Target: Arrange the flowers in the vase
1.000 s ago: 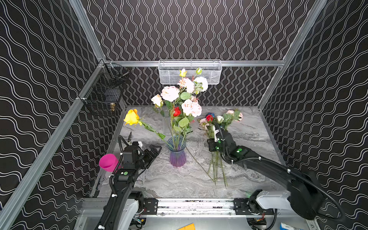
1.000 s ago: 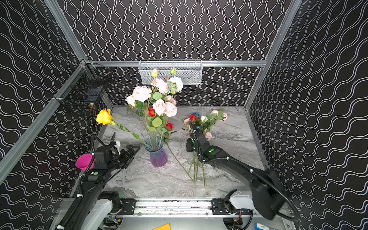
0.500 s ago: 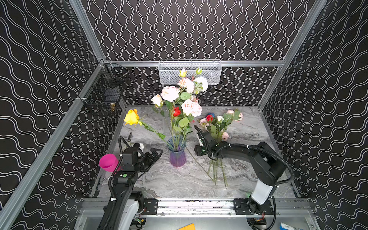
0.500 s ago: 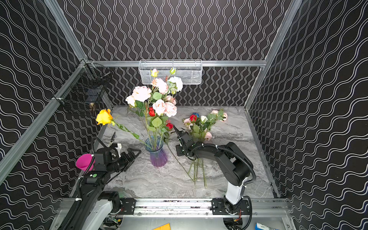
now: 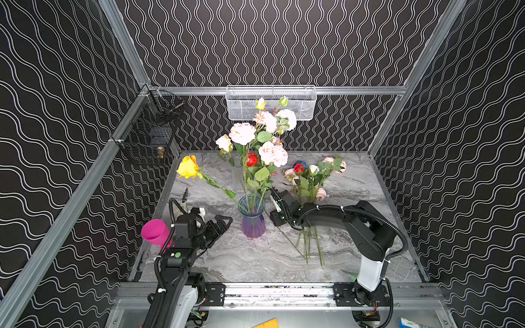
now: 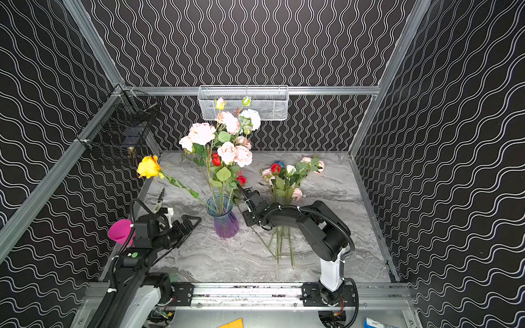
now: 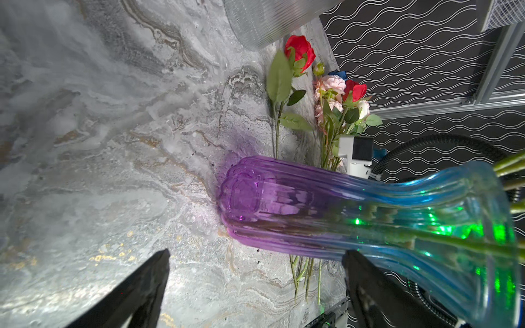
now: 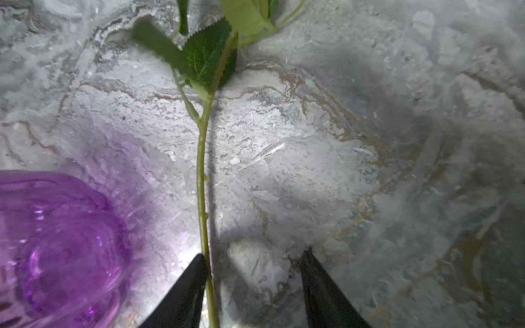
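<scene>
The right gripper [image 8: 252, 255] is swinging away from the loose flowers [image 5: 309, 181] toward a single red rose [image 7: 301, 52] lying on the table [image 5: 255, 255] just beside the vase [image 5: 252, 218]; its fingers are spreading apart, and the stem [image 8: 201, 170] is running between them against one finger, ungripped; the left gripper [image 5: 221, 223] is waiting wide open near the vase, holding nothing; this rose is probably going in next, joining the bunch [image 5: 255, 142] standing there.

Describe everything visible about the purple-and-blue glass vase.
The vase is ribbed, see-through glass, purple at the rounded base fading to blue at the flared rim. It stands upright on the marble-patterned tabletop, mid-table, holding a bunch of roses by their stems; a yellow rose leans out leftward.
</scene>
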You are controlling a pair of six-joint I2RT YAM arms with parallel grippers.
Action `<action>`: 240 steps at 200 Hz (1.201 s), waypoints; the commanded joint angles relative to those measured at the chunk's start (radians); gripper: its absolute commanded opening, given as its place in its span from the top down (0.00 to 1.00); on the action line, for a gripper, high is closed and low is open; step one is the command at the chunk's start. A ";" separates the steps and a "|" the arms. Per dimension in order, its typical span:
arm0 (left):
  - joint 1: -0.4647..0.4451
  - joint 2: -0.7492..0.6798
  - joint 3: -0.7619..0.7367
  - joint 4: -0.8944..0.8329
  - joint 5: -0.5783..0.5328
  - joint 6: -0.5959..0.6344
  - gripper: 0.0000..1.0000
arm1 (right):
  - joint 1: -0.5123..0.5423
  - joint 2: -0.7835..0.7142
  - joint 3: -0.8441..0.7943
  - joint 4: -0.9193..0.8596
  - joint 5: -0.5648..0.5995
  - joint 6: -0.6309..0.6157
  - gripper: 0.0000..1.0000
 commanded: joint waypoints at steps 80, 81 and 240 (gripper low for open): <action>0.001 -0.024 0.030 -0.055 0.002 0.039 0.01 | 0.053 -0.091 0.035 -0.053 0.067 -0.059 0.44; 0.001 -0.025 0.030 -0.055 0.003 0.039 0.02 | 0.055 -0.090 0.037 -0.057 0.069 -0.060 0.43; 0.001 -0.033 0.034 -0.027 0.024 0.056 0.02 | 0.070 0.004 0.001 -0.016 0.018 -0.016 0.53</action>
